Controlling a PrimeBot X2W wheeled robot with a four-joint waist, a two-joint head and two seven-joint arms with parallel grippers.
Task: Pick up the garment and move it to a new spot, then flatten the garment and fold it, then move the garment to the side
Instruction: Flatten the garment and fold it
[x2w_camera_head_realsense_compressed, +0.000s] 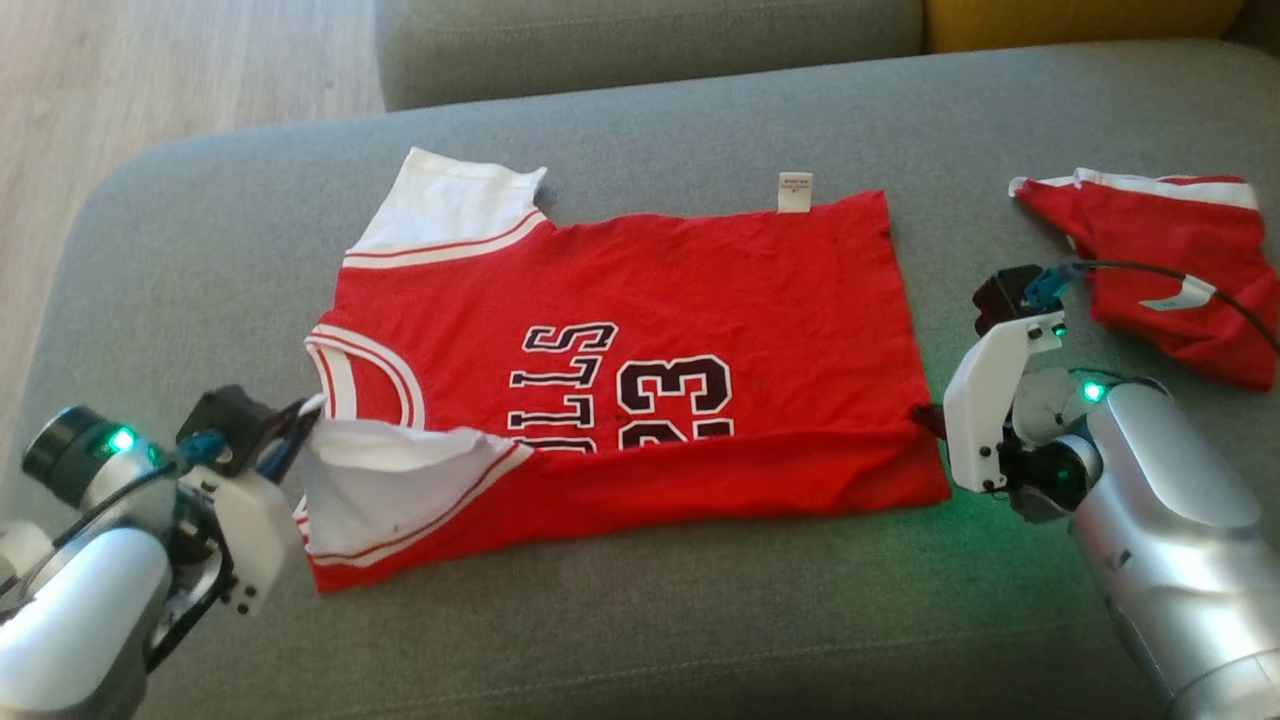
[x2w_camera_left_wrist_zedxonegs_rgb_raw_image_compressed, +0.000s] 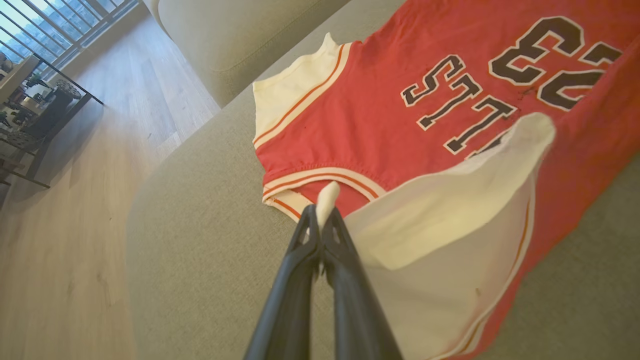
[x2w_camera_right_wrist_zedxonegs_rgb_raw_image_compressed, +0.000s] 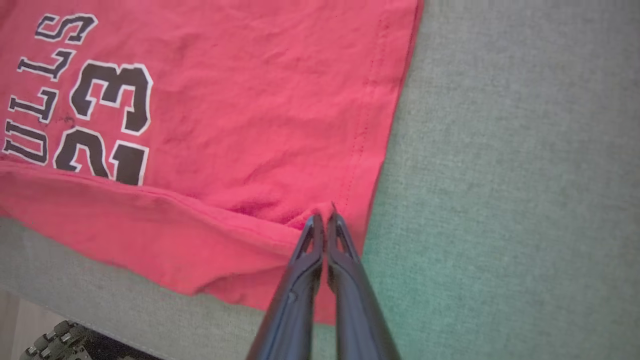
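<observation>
On the couch (x2w_camera_head_realsense_compressed: 650, 130): the jersey (x2w_camera_head_realsense_compressed: 720, 290) lies spread across the grey seat, number side up, with its collar toward the left arm and its hem toward the right.
Fold (x2w_camera_head_realsense_compressed: 720, 485): the near long edge is turned up over the lettering. This is probably the first lengthwise fold, now in hand.
Second garment (x2w_camera_head_realsense_compressed: 1170, 260): red and crumpled, well apart at the far right. It looks set aside to keep the folding area free.
Left pincer (x2w_camera_left_wrist_zedxonegs_rgb_raw_image_compressed: 321, 220): pressed together on the tip of the white sleeve (x2w_camera_left_wrist_zedxonegs_rgb_raw_image_compressed: 440, 220), lifting it so that side follows the fold.
Right pincer (x2w_camera_right_wrist_zedxonegs_rgb_raw_image_compressed: 324, 222): pinching the hem corner (x2w_camera_right_wrist_zedxonegs_rgb_raw_image_compressed: 295, 215), matching the left so the folded edge runs straight.
Tag (x2w_camera_head_realsense_compressed: 795, 191): pokes out past the far edge.
</observation>
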